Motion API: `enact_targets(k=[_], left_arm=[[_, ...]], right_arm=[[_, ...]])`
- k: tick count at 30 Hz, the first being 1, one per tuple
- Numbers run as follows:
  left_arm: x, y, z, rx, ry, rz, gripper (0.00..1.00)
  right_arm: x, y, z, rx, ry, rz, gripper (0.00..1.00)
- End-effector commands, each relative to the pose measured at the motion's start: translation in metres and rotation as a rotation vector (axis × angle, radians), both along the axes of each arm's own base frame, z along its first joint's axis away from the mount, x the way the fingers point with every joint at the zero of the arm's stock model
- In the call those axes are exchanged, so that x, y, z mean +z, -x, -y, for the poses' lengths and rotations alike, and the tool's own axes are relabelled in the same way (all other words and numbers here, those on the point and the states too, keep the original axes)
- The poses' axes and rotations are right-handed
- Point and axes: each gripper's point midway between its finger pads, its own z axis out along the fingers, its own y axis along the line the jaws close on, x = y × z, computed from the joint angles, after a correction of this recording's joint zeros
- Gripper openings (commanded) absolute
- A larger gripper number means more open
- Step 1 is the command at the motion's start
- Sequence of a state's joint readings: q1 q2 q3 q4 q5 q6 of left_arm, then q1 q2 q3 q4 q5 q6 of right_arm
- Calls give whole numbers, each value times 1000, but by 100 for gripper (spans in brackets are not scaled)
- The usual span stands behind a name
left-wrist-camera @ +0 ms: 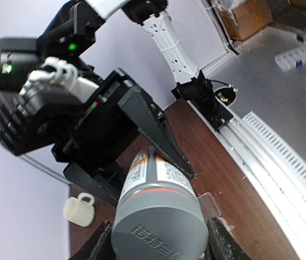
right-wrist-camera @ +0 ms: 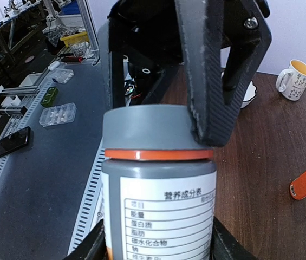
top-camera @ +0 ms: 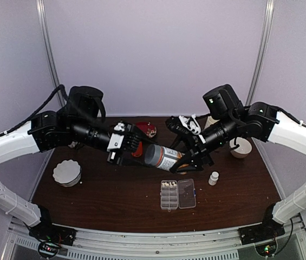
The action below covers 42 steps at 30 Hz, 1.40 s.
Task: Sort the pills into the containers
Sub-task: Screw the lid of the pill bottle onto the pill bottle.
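Nearest the arm bases: clear organiser box [top-camera: 169, 204], flat on the brown table [top-camera: 115, 200], lid [top-camera: 187, 193] swung open to its right. Pills [top-camera: 168, 184] lie in its far compartments. Just beyond, to the right: small white bottle [top-camera: 213, 178], upright. Far left: white fluted cup [top-camera: 67, 173]. Mid-table, raised off the surface: grey bottle [top-camera: 166, 157], lying roughly level between the arms. The left gripper [top-camera: 136, 147] is clamped on its grey cap [left-wrist-camera: 158, 227], and the right gripper [top-camera: 188, 161] is closed around the labelled body. Farthest: red round dish [top-camera: 147, 130], white mug [right-wrist-camera: 293, 79].
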State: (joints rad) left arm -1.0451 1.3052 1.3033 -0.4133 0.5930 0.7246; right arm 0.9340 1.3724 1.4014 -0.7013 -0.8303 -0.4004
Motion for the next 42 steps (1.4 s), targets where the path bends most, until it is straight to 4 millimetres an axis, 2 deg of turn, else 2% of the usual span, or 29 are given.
enact_targets(k=[1, 4, 8, 12, 13, 14, 15, 17, 18, 21, 24, 27, 31, 34, 38, 42], left_arm=[[2, 19, -1, -276, 89, 585, 0], [-7, 15, -6, -325, 45, 810, 0], [-6, 8, -9, -347, 22, 992, 0], [-6, 3, -9, -344, 7, 1086, 0], [-5, 3, -8, -331, 20, 1084, 4], [-2, 3, -6, -311, 42, 1074, 15], [-1, 2, -5, -288, 62, 1060, 31], [7, 3, -2, -233, 128, 1012, 93], [17, 4, -1, -184, 182, 963, 97], [52, 6, -4, -51, 344, 787, 97], [58, 14, -13, -31, 378, 645, 98], [62, 28, -23, -43, 394, 427, 98], [58, 40, -35, -35, 367, 158, 97], [61, 29, -38, 100, 381, -127, 97], [61, -12, -49, 446, 407, -612, 98], [52, -29, -63, 639, 372, -855, 98]], right_arm=[[20, 17, -7, 82, -85, -105, 0], [15, 15, -7, 77, -72, -117, 0], [10, 14, -8, 76, -55, -127, 0], [7, 12, -8, 69, -41, -125, 0], [5, 12, -7, 64, -36, -122, 0], [4, 11, -7, 60, -31, -121, 0], [2, 10, -6, 55, -25, -117, 0], [-1, 8, -6, 46, -10, -110, 0], [-3, 8, -4, 45, 0, -105, 0], [-9, 6, 0, 30, 32, -85, 0], [-12, 3, 5, 3, 54, -58, 0], [-12, -3, 8, -29, 65, -21, 0], [-10, -11, 10, -68, 65, 30, 0], [-5, -16, 10, -99, 47, 71, 0], [0, -24, 11, -151, 15, 131, 0], [8, -28, 13, -184, -25, 183, 0]])
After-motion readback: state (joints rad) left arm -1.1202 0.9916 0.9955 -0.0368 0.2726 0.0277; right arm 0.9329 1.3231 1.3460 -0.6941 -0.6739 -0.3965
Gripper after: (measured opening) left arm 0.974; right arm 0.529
